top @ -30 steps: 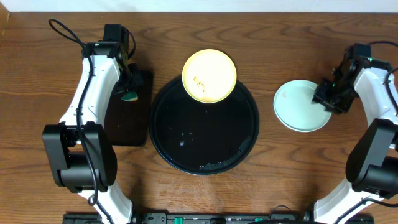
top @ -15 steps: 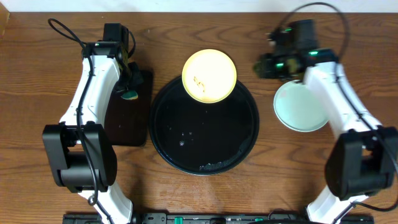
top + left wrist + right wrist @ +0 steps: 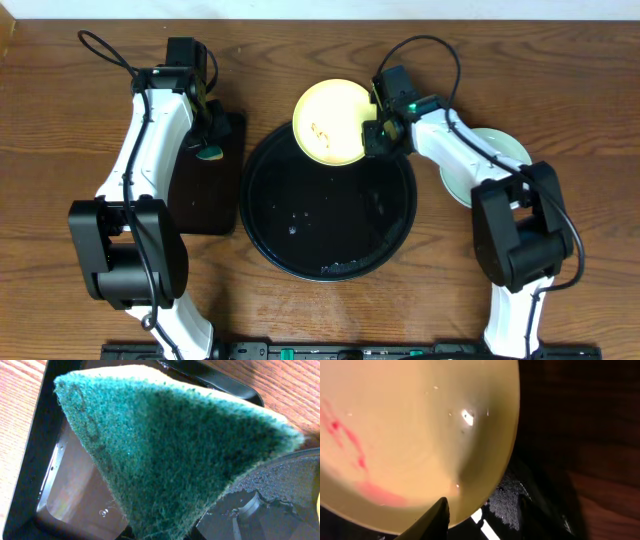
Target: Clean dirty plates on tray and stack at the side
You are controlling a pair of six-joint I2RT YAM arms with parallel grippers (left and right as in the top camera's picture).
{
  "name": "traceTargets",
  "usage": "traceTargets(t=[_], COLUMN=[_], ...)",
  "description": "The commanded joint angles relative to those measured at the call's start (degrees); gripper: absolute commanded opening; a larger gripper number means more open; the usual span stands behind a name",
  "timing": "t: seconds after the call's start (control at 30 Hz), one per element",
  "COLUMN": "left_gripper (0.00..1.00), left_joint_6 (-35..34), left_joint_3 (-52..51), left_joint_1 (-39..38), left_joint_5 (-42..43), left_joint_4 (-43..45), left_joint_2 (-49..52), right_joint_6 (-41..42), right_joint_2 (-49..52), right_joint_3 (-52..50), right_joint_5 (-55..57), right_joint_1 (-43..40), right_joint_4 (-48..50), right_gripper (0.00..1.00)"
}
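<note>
left claw [image 3: 207,146] clamped on sponge [image 3: 165,450] | right claw [image 3: 373,139] apart at yellow plate [image 3: 328,120] rim

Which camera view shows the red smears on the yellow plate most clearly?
Right wrist: the yellow plate fills the picture, smears large. Overhead shows them only as tiny marks; left wrist shows the green sponge, no smears.

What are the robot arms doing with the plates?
They are washing up. The right gripper is open at the edge of the yellow plate, which has red smears and rests at the far rim of the round black tray. The left gripper holds a green sponge over the small rectangular tray. A mint plate lies on the table to the side.
</note>
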Motion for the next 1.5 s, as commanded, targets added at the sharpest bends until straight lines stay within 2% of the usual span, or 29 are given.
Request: traceTargets(t=[0.0, 0.13, 0.33, 0.7, 1.07, 1.47], left_gripper=[0.08, 0.08, 0.08, 0.08, 0.08, 0.08], left_joint_6=[-0.33, -0.33, -0.33, -0.33, -0.35, -2.91], left_joint_3=[0.2, 0.2, 0.2, 0.2, 0.2, 0.2], left_joint_1=[0.04, 0.04, 0.04, 0.04, 0.04, -0.59], left_joint_5=[-0.07, -0.07, -0.07, -0.07, -0.07, -0.04], left_joint_4=[0.07, 0.07, 0.07, 0.07, 0.07, 0.07], left_joint_2=[0.2, 0.2, 0.2, 0.2, 0.2, 0.2], right_joint_6=[1.22, 1.18, -0.24, -2.64, -5.33, -5.46], right_joint_2=[1.49, 1.79, 1.79, 1.77, 1.77, 1.79], right_joint_3=[0.46, 0.46, 0.46, 0.46, 0.57, 0.55], right_joint_5=[1.38, 0.48, -5.77, -8.35, -9.07, -7.13], right_joint_1=[1.09, 2.19, 4.17, 7.52, 7.48, 8.15], right_joint_4=[-0.28, -1.9, -3.87, -9.57, -5.09, -0.28], right_gripper=[0.39, 0.35, 0.33, 0.3, 0.3, 0.22])
